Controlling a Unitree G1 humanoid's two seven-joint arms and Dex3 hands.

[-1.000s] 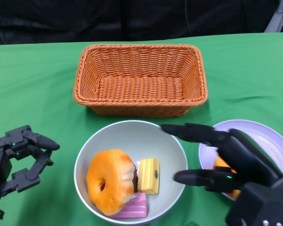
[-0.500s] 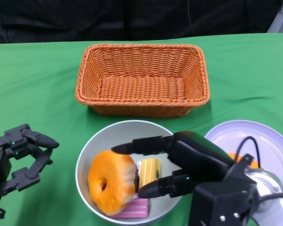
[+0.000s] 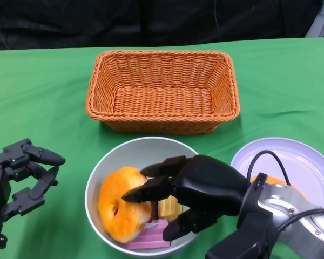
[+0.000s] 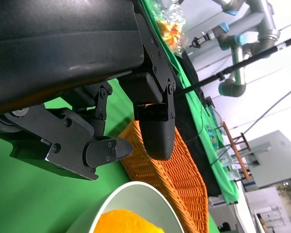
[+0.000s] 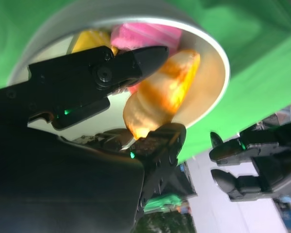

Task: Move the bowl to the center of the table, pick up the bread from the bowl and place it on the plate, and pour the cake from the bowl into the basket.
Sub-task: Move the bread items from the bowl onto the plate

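"Reaching into the bowl (image 3: 97, 178), that right robot hand (image 3: 191, 191) — is it on the bread (image 3: 119, 202) yet?"

"Fingers sit on either side of that glossy orange ring, in the bowl's left half. Touching it, by the wrist view, but I can't tell if the grasp is firm. The left robot hand (image 3: 21, 181) hovers left of the bowl, fingers apart, holding nothing."

"So the bread step. Next?"

"Lift it, I'd say, and carry it right of the bowl to the smooth pale plate (image 3: 302, 156). The yellow cake (image 3: 170, 206) block and pink slab (image 3: 148, 240) stay for the woven basket (image 3: 162, 89) behind the bowl."
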